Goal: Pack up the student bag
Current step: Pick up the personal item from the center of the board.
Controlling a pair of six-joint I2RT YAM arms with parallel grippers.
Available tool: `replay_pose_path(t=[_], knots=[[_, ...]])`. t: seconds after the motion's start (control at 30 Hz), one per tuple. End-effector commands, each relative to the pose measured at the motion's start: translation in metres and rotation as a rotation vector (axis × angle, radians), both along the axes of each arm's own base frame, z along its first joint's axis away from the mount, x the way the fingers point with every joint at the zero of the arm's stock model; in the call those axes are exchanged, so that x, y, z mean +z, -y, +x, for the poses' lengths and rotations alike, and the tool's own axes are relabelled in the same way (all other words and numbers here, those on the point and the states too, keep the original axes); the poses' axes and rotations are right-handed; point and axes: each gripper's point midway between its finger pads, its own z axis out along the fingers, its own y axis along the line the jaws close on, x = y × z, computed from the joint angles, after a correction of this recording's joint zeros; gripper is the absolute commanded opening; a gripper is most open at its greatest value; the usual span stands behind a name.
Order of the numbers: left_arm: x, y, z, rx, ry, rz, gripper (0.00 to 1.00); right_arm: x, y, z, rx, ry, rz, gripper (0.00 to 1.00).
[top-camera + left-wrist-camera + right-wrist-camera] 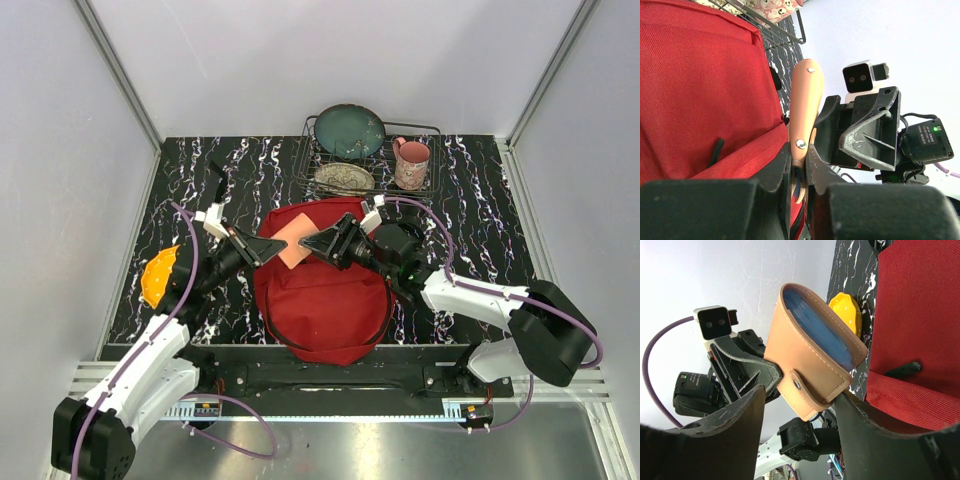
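Over the upper left part of the student bag (325, 300), which lies flat in the middle of the black marbled table (470, 220) just ahead of the arm bases, the two arms meet tip to tip. The left gripper (272, 247) pinches a tan leather case (293, 243) by one edge. The left wrist view shows its fingers (782, 170) pressed against both faces of the case beside a metal snap, and the case seen edge-on.

The overhead view shows only a tan patch. The right wrist view shows more: a stitched flap with a snap, and blue contents inside the open end. In that view the right gripper (800, 390) has its jaws standing apart on either side of the case's lower corner. One finger (860, 430) is against the flap, but I cannot tell whether the pair actually clamps it.

A yellow object (160, 278) sits on the table to the left. Behind the bag, a wire dish rack (305, 150) holds a teal plate (348, 130), a patterned plate (343, 178) and a pink mug (411, 163).
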Motion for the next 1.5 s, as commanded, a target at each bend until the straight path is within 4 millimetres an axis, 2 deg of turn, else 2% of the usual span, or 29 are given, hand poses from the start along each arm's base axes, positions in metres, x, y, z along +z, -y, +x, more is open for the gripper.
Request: replay_pose_path(t=[0.0, 0.03, 0.2, 0.27, 0.33, 0.37, 0.4, 0.53, 0.63, 0.67, 0.8, 0.9, 0.93, 0.97, 1.0, 1.07, 1.13, 1.27, 1.3, 1.33, 1.37, 1.4, 1.47], knots=[[0.018, 0.005, -0.003, -0.040, 0.067, -0.038, 0.00, 0.033, -0.003, -0.004, 0.020, 0.080, 0.078, 0.62], [0.017, 0.005, -0.003, -0.037, 0.063, -0.042, 0.00, 0.032, -0.001, -0.003, 0.011, 0.078, 0.078, 0.62], [0.014, 0.008, -0.001, -0.055, 0.045, -0.041, 0.00, 0.034, -0.001, -0.004, 0.015, 0.091, 0.086, 0.47], [0.013, 0.010, -0.001, -0.064, 0.041, -0.043, 0.00, 0.037, -0.001, -0.004, 0.017, 0.098, 0.088, 0.45], [0.011, 0.010, -0.002, -0.070, 0.032, -0.049, 0.00, 0.034, -0.002, -0.005, 0.018, 0.092, 0.081, 0.51], [0.010, 0.010, -0.003, -0.069, 0.035, -0.055, 0.00, 0.034, -0.001, -0.005, 0.016, 0.094, 0.076, 0.57], [0.012, 0.009, -0.004, -0.063, 0.043, -0.066, 0.00, 0.032, -0.001, -0.004, 0.013, 0.090, 0.069, 0.68], [0.019, 0.009, -0.007, -0.072, 0.065, -0.063, 0.00, 0.021, 0.005, 0.000, -0.029, 0.060, 0.029, 0.79], [0.019, 0.011, -0.007, -0.084, 0.055, -0.054, 0.00, 0.021, 0.008, 0.001, -0.042, 0.065, 0.036, 0.77], [0.020, 0.011, -0.007, -0.084, 0.057, -0.056, 0.00, 0.022, 0.007, 0.001, -0.039, 0.067, 0.041, 0.70], [0.023, 0.013, -0.009, -0.102, 0.066, -0.066, 0.00, 0.026, 0.002, -0.001, -0.012, 0.075, 0.059, 0.70], [0.039, 0.020, -0.017, -0.179, 0.131, -0.080, 0.00, 0.022, 0.001, -0.002, -0.005, 0.067, 0.058, 0.69], [0.045, 0.020, -0.016, -0.178, 0.146, -0.075, 0.00, 0.022, 0.001, -0.002, -0.005, 0.067, 0.065, 0.67], [0.040, 0.019, -0.016, -0.170, 0.121, -0.060, 0.00, 0.021, 0.002, -0.003, -0.005, 0.067, 0.067, 0.63], [0.040, 0.019, -0.015, -0.170, 0.134, -0.048, 0.00, 0.022, 0.002, -0.003, -0.005, 0.071, 0.069, 0.55], [0.038, 0.021, -0.016, -0.187, 0.133, -0.044, 0.00, 0.024, 0.002, -0.004, -0.003, 0.076, 0.071, 0.52], [0.035, 0.023, -0.018, -0.208, 0.112, -0.045, 0.00, 0.025, 0.003, -0.003, -0.008, 0.082, 0.071, 0.45], [0.022, 0.024, -0.017, -0.217, 0.069, -0.040, 0.00, 0.032, 0.006, -0.005, -0.011, 0.107, 0.089, 0.43], [0.020, 0.025, -0.017, -0.226, 0.059, -0.036, 0.00, 0.037, 0.007, -0.006, -0.008, 0.119, 0.102, 0.33], [0.017, 0.026, -0.016, -0.230, 0.051, -0.032, 0.00, 0.036, 0.008, -0.007, -0.008, 0.122, 0.099, 0.15], [0.016, 0.027, -0.016, -0.236, 0.045, -0.032, 0.00, 0.041, 0.010, -0.009, -0.011, 0.132, 0.105, 0.07], [0.017, 0.028, -0.016, -0.242, 0.050, -0.029, 0.22, 0.039, 0.012, -0.008, -0.023, 0.128, 0.091, 0.00], [0.013, 0.028, -0.016, -0.247, 0.052, -0.003, 0.42, 0.043, 0.019, -0.009, -0.040, 0.148, 0.071, 0.00]])
